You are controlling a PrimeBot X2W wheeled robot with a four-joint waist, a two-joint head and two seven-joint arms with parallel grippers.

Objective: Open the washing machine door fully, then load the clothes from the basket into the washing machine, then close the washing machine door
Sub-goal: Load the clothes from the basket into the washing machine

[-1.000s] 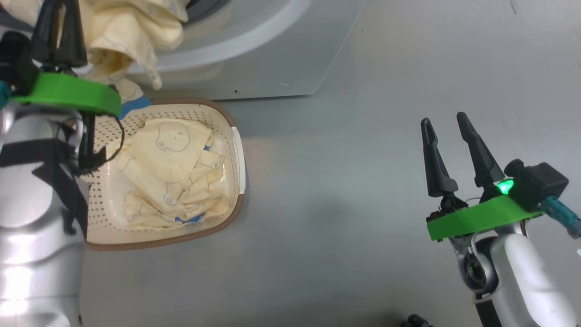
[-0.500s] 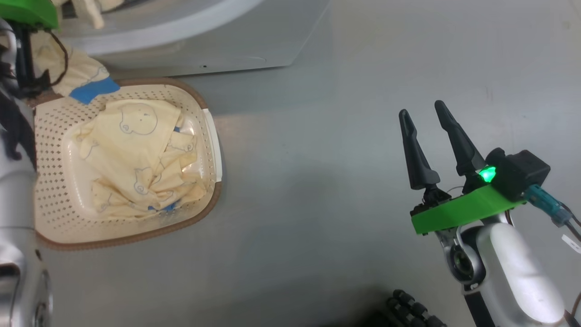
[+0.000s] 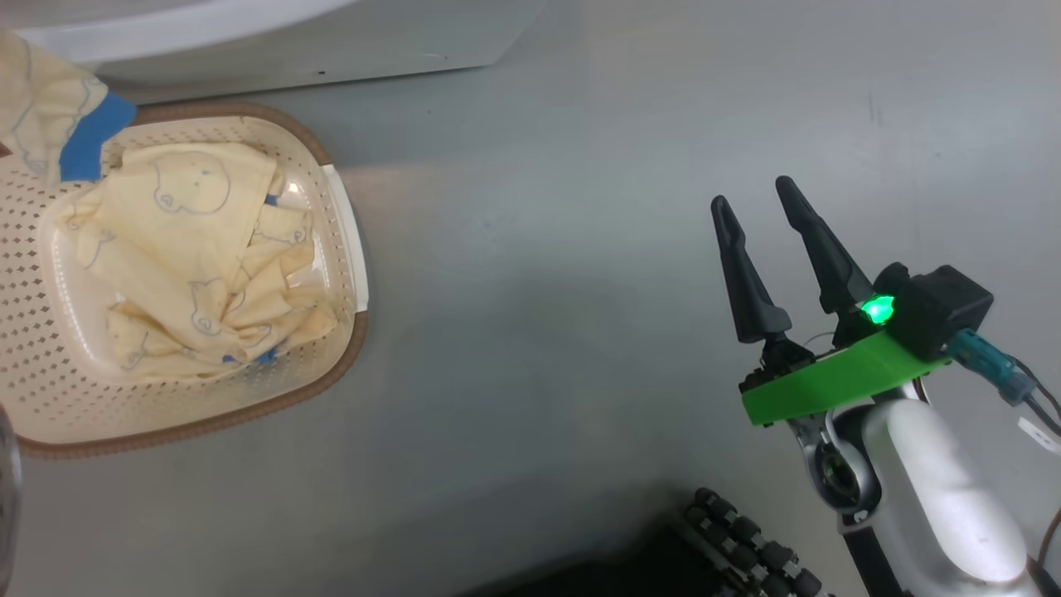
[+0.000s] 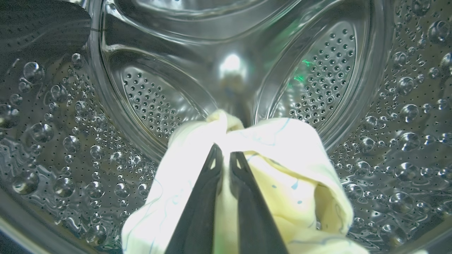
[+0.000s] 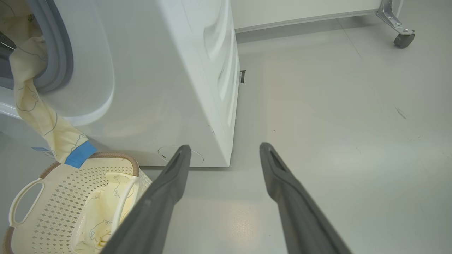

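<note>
Right wrist view: bare floor [image 5: 317,106] runs along the washing machine [image 5: 159,88].

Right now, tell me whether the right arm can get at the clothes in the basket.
Probably yes: the right arm's fingers stand open and empty, bare floor separates them from the basket, and the clothes lie uncovered.
</note>
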